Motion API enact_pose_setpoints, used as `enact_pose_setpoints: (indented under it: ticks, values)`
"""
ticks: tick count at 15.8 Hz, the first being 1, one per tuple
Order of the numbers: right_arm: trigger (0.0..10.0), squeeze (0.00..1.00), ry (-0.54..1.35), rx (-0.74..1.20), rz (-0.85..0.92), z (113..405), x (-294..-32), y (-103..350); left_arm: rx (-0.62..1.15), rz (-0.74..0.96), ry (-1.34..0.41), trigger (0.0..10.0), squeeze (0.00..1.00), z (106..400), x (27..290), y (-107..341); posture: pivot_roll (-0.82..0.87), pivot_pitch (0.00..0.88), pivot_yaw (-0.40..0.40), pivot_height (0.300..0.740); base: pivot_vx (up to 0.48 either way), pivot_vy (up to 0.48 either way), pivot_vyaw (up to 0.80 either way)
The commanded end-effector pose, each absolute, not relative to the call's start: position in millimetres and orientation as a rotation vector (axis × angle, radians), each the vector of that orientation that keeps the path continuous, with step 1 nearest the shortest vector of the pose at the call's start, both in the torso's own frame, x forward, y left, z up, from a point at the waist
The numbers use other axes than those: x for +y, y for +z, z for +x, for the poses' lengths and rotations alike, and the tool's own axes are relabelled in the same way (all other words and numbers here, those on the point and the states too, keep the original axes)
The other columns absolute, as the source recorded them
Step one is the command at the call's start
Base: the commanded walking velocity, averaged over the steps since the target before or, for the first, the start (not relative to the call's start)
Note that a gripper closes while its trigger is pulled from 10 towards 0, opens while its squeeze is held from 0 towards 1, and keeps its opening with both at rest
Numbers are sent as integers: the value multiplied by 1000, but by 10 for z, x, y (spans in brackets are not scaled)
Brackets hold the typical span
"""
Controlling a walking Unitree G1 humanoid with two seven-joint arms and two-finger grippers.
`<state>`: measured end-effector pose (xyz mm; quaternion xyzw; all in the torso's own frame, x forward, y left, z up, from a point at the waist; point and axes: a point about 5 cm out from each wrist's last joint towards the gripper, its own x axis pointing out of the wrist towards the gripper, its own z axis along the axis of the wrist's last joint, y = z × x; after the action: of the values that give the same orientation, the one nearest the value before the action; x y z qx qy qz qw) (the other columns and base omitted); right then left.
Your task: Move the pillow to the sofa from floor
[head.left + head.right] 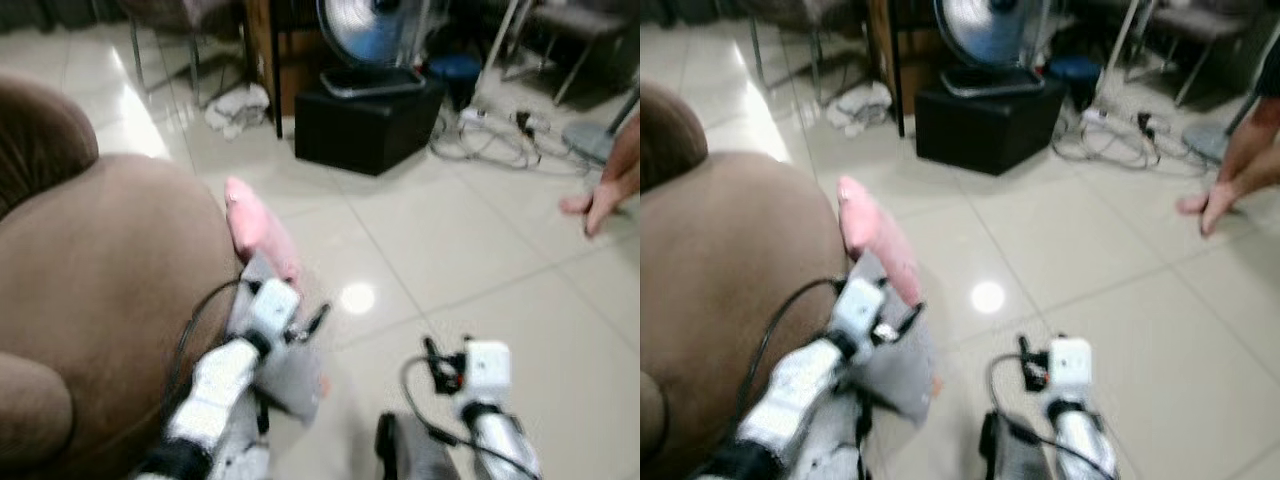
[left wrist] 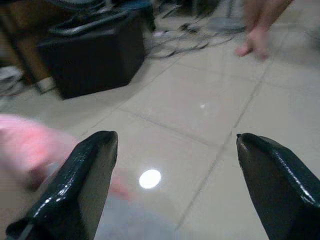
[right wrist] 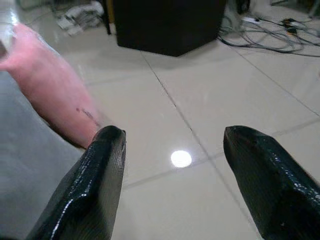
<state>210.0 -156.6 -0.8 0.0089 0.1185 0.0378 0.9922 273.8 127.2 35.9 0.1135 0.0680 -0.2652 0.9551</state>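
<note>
The pillow (image 1: 258, 225) is pink and grey and lies on the tiled floor, leaning against the front of the brown sofa (image 1: 100, 290). Its pink end points away from me and its grey part (image 1: 292, 382) lies under my left arm (image 1: 235, 365). In the left wrist view my left gripper (image 2: 175, 145) is open, just above the pillow's grey cloth, with the pink end (image 2: 25, 145) to one side. My right gripper (image 3: 172, 137) is also open and holds nothing, low over the floor beside the pillow (image 3: 50, 85).
A black box (image 1: 365, 120) carrying a fan (image 1: 372, 35) stands ahead on the floor. Loose cables (image 1: 500, 135) lie to its right. A person's bare feet (image 1: 600, 200) are at the right edge. A white cloth (image 1: 240, 105) lies near chair legs at the back.
</note>
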Motion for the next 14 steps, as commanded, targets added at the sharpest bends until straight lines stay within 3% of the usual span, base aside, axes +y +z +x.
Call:
enact_pose_setpoints:
  ticks: [1, 4, 7, 10, 11, 14]
  values:
    - [10000, 0, 80, 246, 0, 2076, -1612, -18, 142, 241, -518, 10000, 0, 2750, 1238, 344, 84, 54, -30, 580, 300, 0, 0]
    - [10000, 0, 145, 248, -72, 2082, -1565, -11, 163, 273, -428, 10000, 0, 2804, 1353, 324, 82, 53, -32, 580, 287, 0, 0]
    - [10000, 0, 217, 270, -93, 2052, -1493, -45, 190, 267, -381, 10000, 0, 2808, 1469, 302, 82, 53, -32, 580, 89, 0, 800]
    - [10000, 0, 267, 295, -65, 2006, -1439, -65, 276, 352, -328, 10000, 0, 2799, 1600, 184, 77, 94, -50, 580, 0, 0, 0]
    - [10000, 0, 303, 304, -84, 1963, -1421, -50, 385, 381, -324, 10000, 0, 2836, 1644, 78, 60, 133, -67, 580, 0, 0, 0]
    - [10000, 0, 338, 324, -99, 1890, -1425, -46, 495, 353, -331, 10000, 0, 2872, 1610, -17, 45, 172, -80, 580, 0, 0, 0]
